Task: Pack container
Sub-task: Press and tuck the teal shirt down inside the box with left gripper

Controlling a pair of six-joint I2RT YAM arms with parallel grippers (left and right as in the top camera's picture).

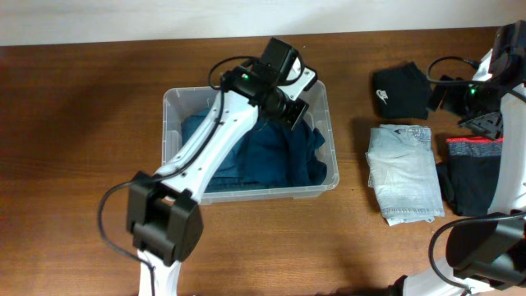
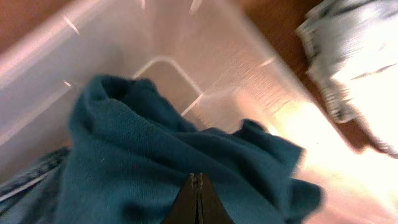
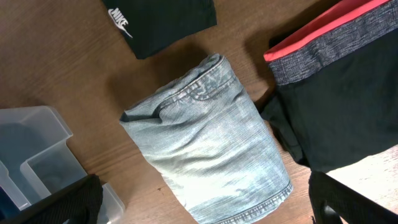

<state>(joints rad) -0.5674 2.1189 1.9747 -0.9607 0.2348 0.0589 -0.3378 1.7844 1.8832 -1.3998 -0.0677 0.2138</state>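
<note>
The left end effector [image 2: 196, 190] is pinched fully closed, its tips low over a rumpled teal garment [image 2: 155, 155]; whether any cloth is caught cannot be told. That garment lies in the container [image 1: 168, 123], which sits at the middle of the surface [image 1: 74, 148]. The right end effector [image 3: 202, 196] hangs spread wide and holds nothing above folded light denim [image 3: 205, 149] near the surface's right edge. Beside the denim lie a black garment with a white logo [image 3: 161, 18] and a black garment with a red and grey band [image 3: 336, 93].
</note>
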